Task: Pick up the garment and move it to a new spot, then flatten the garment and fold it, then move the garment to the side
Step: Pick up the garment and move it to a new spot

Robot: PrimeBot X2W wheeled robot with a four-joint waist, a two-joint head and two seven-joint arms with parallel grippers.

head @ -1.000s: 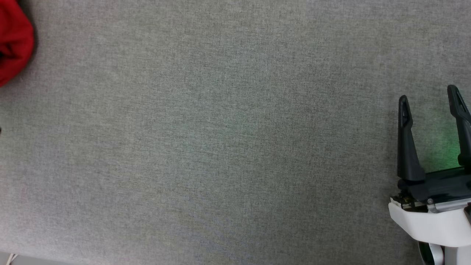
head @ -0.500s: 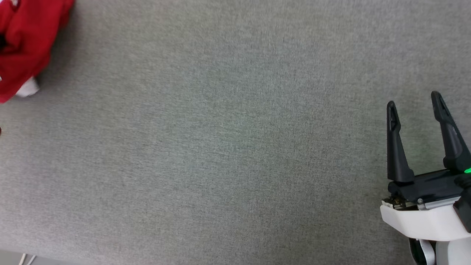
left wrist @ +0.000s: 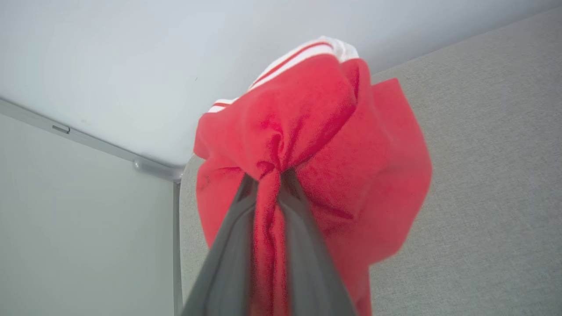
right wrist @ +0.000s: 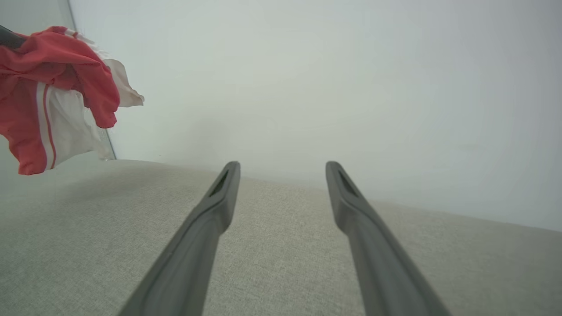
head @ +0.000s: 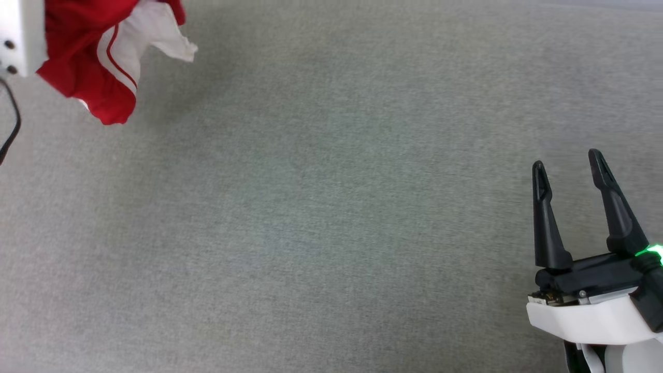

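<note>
Left wrist view: grips a twisted fold of the garment (left wrist: pixel 316 145) in the left claw (left wrist: pixel 268 175), fingers nearly together with red cloth squeezed between. Hangs bunched at eleven o'clock in the head view, apparently lifted clear of the grey surface (head: pixel 311 207), with a white sleeve and striped trim trailing loose. Stands wide open and empty at four o'clock, right claw (head: pixel 566 159), well above the surface.

Looks like pick-up done and the carry to a new spot just begun. Leaves setting down, flattening, folding and moving aside all to do.

Against the frame a second back: shows far more of the garment, sleeve and stripes now out where only a red edge peeped in at ten o'clock. Places the right claw lower and further inward, possibly through a turn of the head camera.
</note>
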